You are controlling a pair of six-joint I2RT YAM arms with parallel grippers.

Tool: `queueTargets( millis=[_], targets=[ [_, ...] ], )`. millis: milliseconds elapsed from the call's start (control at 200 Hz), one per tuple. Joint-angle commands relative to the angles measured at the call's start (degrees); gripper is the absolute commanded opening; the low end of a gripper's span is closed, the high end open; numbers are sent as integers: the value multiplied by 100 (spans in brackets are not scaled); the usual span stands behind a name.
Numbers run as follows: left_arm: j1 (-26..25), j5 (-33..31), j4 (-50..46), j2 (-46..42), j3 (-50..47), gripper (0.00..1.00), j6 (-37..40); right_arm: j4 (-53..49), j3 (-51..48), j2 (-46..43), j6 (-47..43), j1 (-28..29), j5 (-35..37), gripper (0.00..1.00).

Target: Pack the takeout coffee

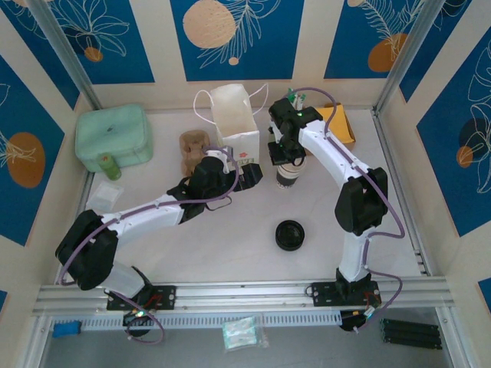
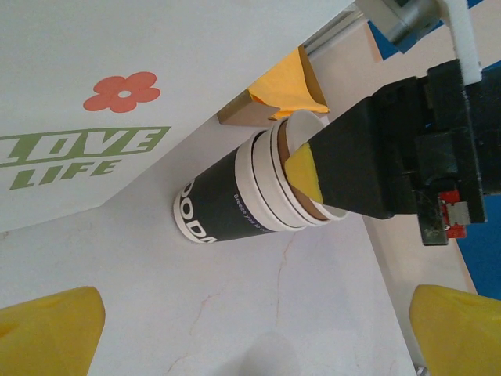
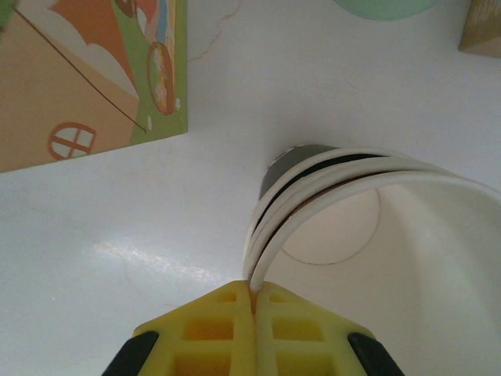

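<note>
**Right gripper (image 3: 254, 291) pinched on cup (image 3: 376, 235) rim; bagging not yet done**

Right wrist: the yellow pads are seen pressed together on the cup's white rim, one inside the mouth and one outside. Whether the outer rims are caught as well cannot be told. The cream interior lies just ahead of the gripper, and the bag (image 3: 86, 78) ahead and to its left.

Left wrist: the brown cup is shown nested in a banded cup (image 2: 227, 211), with one finger of the right gripper dipped into its mouth. The left gripper (image 2: 250, 337) is held wide and empty, the stack ahead of it and apart.

Top: the cup is found directly under the right gripper, just right of the bag. A lid (image 1: 290, 234) lies nearer the bases. The cup is judged upright, its long axis vertical and its mouth pointing up at the gripper. Only the grasp is judged done. Lifting the cup out of the banded cup, carrying it left over the bag and lowering it in are left.
</note>
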Motion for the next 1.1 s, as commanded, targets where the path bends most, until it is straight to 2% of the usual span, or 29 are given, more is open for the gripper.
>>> queueTargets(
  millis=[0, 235, 455, 725, 1095],
  targets=[
    [59, 11, 46, -51, -4, 99, 42, -191, 267, -139, -50, 76, 152, 0],
    [53, 124, -115, 101, 175, 99, 282, -284, 472, -425, -96, 89, 403, 0],
    [55, 296, -126, 250, 289, 99, 279, -349, 448, -236, -227, 133, 452, 0],
    [53, 376, -204, 296, 325, 99, 301, -623, 556, 165, -489, 541, 1292, 0],
    [59, 437, -226, 303, 326, 100, 291, -864, 617, 316, -543, 659, 1287, 0]
  ],
)
